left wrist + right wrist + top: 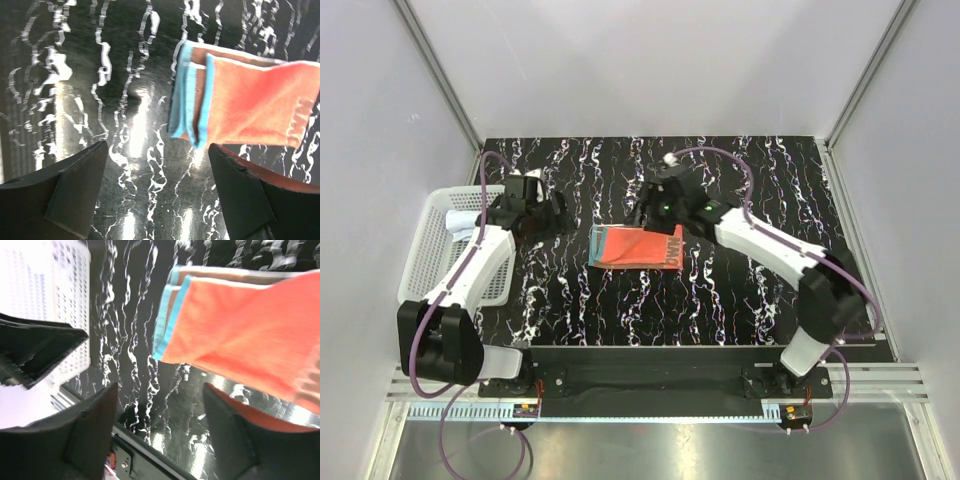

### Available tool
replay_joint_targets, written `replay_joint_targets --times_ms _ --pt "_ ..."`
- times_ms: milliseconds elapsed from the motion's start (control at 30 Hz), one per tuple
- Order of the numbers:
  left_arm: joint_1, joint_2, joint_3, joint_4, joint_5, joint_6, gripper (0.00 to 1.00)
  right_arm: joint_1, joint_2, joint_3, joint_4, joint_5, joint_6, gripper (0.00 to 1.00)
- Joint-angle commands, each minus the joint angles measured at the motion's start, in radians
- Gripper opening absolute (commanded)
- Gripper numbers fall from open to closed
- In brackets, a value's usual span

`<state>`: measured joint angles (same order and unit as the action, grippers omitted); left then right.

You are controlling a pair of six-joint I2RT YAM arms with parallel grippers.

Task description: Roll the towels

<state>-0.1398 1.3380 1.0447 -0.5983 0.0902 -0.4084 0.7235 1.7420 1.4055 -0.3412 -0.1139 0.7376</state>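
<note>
The rust-brown towel (638,247) with a red-orange face and teal edge lies folded flat on the black marbled table (740,290). It also shows in the left wrist view (250,100) and in the right wrist view (240,335). My left gripper (558,212) is open and empty, hovering left of the towel (157,187). My right gripper (642,215) is open and empty high above the towel's far edge (160,430). A pale white-blue towel (460,222) lies in the basket.
A white perforated plastic basket (435,265) stands at the table's left edge, also in the right wrist view (45,280). White walls enclose the table on three sides. The arms' base rail (650,375) runs along the near edge.
</note>
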Motion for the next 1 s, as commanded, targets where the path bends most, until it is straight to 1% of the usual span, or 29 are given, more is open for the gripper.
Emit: replay_joint_targets --times_ms 0,33,67,100,133,200,367,500,633,667,800,867,967 --pt "-0.032 0.010 0.018 0.054 0.052 0.022 0.85 -0.041 -0.109 -0.173 0.082 0.025 0.020 0.62" --pt "-0.059 0.018 0.031 0.057 0.057 0.020 0.85 -0.079 -0.124 -0.215 0.106 -0.004 0.029 0.38" --pt "-0.073 0.032 0.040 0.057 0.054 0.017 0.85 -0.099 -0.133 -0.253 0.163 -0.032 0.057 0.29" --pt "-0.087 0.039 0.047 0.054 0.048 0.013 0.85 -0.122 -0.140 -0.290 0.195 -0.062 0.069 0.24" --pt "-0.115 0.058 0.063 0.054 0.036 0.002 0.85 -0.156 -0.137 -0.351 0.224 -0.114 0.080 0.15" --pt "-0.139 0.078 0.077 0.058 0.029 -0.015 0.85 -0.179 -0.113 -0.411 0.292 -0.159 0.100 0.14" --pt "-0.193 0.174 0.127 0.075 0.011 -0.052 0.84 -0.196 -0.032 -0.465 0.330 -0.188 0.112 0.10" --pt "-0.211 0.248 0.185 0.081 -0.012 -0.058 0.83 -0.216 -0.015 -0.526 0.360 -0.196 0.120 0.10" --pt "-0.222 0.329 0.199 0.110 -0.007 -0.055 0.77 -0.228 -0.030 -0.563 0.346 -0.196 0.106 0.10" --pt "-0.225 0.343 0.201 0.120 -0.006 -0.055 0.74 -0.230 -0.035 -0.566 0.311 -0.196 0.097 0.09" --pt "-0.236 0.409 0.215 0.144 -0.006 -0.058 0.66 -0.230 -0.065 -0.592 0.288 -0.193 0.082 0.10" --pt "-0.241 0.444 0.227 0.157 -0.007 -0.064 0.65 -0.230 -0.085 -0.602 0.289 -0.208 0.071 0.07" --pt "-0.244 0.477 0.244 0.158 -0.021 -0.072 0.63 -0.230 -0.125 -0.617 0.315 -0.285 0.059 0.05"
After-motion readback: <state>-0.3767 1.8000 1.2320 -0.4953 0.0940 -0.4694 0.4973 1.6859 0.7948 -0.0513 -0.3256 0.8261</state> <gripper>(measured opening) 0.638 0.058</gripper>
